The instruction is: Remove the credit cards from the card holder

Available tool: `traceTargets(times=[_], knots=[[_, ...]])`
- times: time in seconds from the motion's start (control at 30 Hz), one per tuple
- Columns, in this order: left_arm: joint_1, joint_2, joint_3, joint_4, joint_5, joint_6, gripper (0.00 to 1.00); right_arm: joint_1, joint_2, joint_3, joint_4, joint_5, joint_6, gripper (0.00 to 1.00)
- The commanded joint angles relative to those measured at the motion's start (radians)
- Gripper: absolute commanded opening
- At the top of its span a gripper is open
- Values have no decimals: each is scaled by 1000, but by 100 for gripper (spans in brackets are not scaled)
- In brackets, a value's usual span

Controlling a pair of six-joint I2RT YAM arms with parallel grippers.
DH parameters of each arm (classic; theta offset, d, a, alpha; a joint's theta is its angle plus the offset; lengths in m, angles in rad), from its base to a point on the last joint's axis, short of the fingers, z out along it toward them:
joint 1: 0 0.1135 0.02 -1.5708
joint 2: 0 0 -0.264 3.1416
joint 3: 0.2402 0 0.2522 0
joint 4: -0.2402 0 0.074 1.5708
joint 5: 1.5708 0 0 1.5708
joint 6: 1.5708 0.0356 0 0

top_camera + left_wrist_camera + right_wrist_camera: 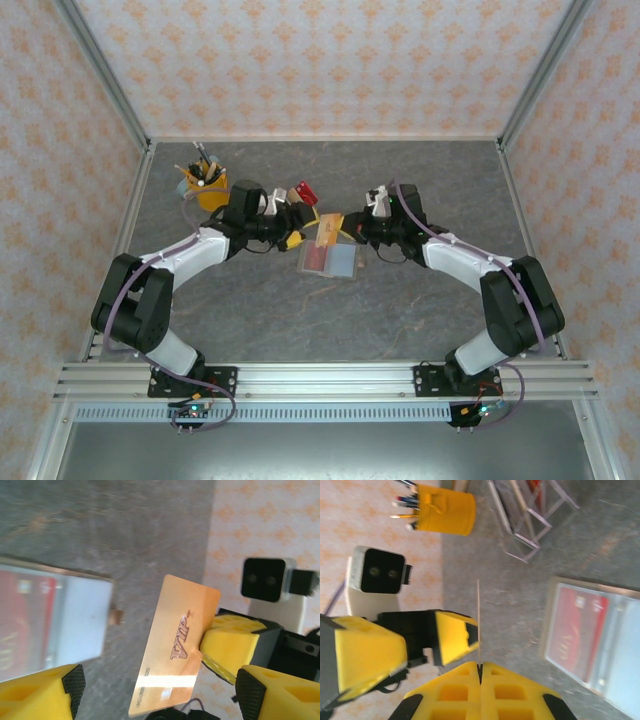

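Note:
The card holder (343, 262) lies open on the table, with a red credit card (317, 258) in its left half. My right gripper (352, 232) is shut on a gold credit card (328, 228), which it holds upright just behind the holder. In the right wrist view this card (479, 615) is edge-on above the shut right gripper (480, 667). My left gripper (160, 690) is open, and the gold VIP card (175, 645) stands free between its fingers (72, 685). The holder (80, 615) shows at the left in the left wrist view, and the holder (620, 670) with the red card (575, 625) lies at the right in the right wrist view.
A yellow pen cup (207, 186) stands at the back left, with a small clear rack (300, 195) holding a red slab beside it. The rack (530, 515) and the cup (442, 510) lie beyond the card. Patterned walls close in the table.

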Motion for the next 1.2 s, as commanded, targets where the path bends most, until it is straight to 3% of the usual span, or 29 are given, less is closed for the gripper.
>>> traceTargets(times=[0.0, 0.13, 0.4, 0.53, 0.6, 0.73, 0.87, 1.03, 1.17], knots=[[-15, -5, 11, 125, 78, -49, 80, -2, -17, 0, 171, -96, 87, 0], [-17, -5, 17, 156, 87, -71, 69, -7, -14, -1, 232, -113, 131, 0], [-17, -18, 5, 204, 81, -96, 32, -13, 14, -4, 250, -117, 152, 0], [-17, -24, 11, 159, 65, -65, 13, -18, 16, 0, 173, -99, 125, 3], [-17, -30, 26, 71, 35, -13, 0, -18, 4, 17, 61, -61, 72, 14], [-17, -55, 94, -231, -91, 163, 0, -19, -44, 50, -189, 67, -54, 39], [-17, -74, 232, -661, -412, 355, 0, -19, -104, 74, -403, 265, -150, 71], [-21, -45, 337, -837, -617, 356, 0, -18, -129, 105, -566, 436, -207, 87], [-55, 25, 468, -939, -806, 309, 0, -18, -160, 96, -605, 520, -223, 94]])
